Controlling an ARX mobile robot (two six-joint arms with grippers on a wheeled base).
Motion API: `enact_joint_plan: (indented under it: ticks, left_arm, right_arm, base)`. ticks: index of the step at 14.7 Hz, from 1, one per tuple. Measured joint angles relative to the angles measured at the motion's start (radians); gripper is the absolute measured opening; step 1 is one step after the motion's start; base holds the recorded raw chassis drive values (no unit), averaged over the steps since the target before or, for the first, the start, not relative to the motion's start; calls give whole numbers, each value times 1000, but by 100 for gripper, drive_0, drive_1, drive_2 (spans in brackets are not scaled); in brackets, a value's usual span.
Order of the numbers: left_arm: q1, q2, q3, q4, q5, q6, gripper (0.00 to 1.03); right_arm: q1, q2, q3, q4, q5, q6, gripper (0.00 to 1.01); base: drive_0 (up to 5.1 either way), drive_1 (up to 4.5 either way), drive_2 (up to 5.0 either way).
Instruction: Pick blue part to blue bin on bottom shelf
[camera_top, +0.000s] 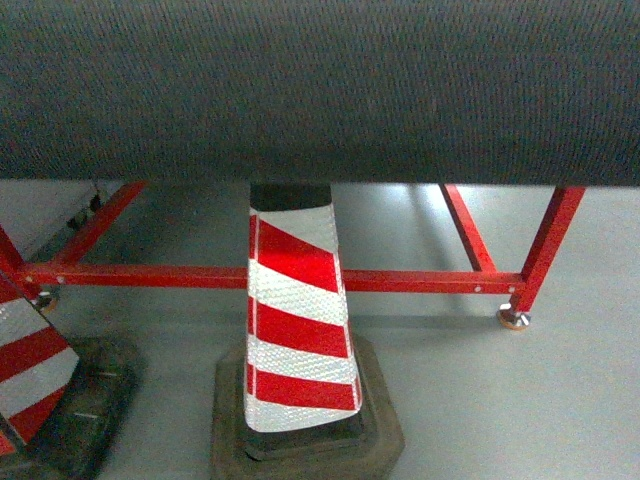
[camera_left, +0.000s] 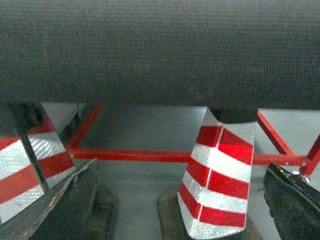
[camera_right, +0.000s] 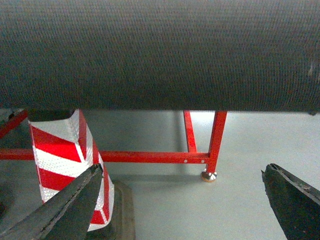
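A broad, dark, woven-textured surface (camera_top: 320, 90) fills the upper half of all three views, cutting off whatever lies above or behind it; what it belongs to cannot be told. Below it stretches a pale grey floor (camera_top: 580, 400). On the floor stands a red metal frame (camera_top: 400, 282), with a long horizontal bar running across the head view, angled struts rising behind it, and an upright leg on the right that ends in a small round metal foot (camera_top: 514, 319). In front of the bar, at the centre of the head view, stands a red-and-white striped cone (camera_top: 295, 320) on a dark, rubbery base (camera_top: 380, 430), its top hidden behind the dark surface. A second striped cone (camera_top: 25, 375) is partly cut off at the left edge, also on a dark base. In the left wrist view the left pincer (camera_left: 180, 212) is spread wide, one dark finger at each lower corner, holding nothing. In the right wrist view the right pincer (camera_right: 182, 210) is spread just as wide and is likewise empty. The blue part, the blue bin and the bottom shelf appear in none of the views.
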Motion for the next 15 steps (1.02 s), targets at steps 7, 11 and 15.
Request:
enact_joint_plan:
  ticks: [7, 11, 15]
  left_arm:
    - [0, 0, 0, 1, 0, 0, 98]
    - [0, 0, 0, 1, 0, 0, 98]
    - [0, 0, 0, 3, 0, 0, 98]
  right_arm:
    - [0, 0, 0, -1, 0, 2, 98]
    - [0, 0, 0, -1, 1, 2, 98]
    - [0, 0, 0, 3, 0, 1, 98]
  base:
    - [0, 0, 0]
    - [0, 0, 0]
    - [0, 0, 0]
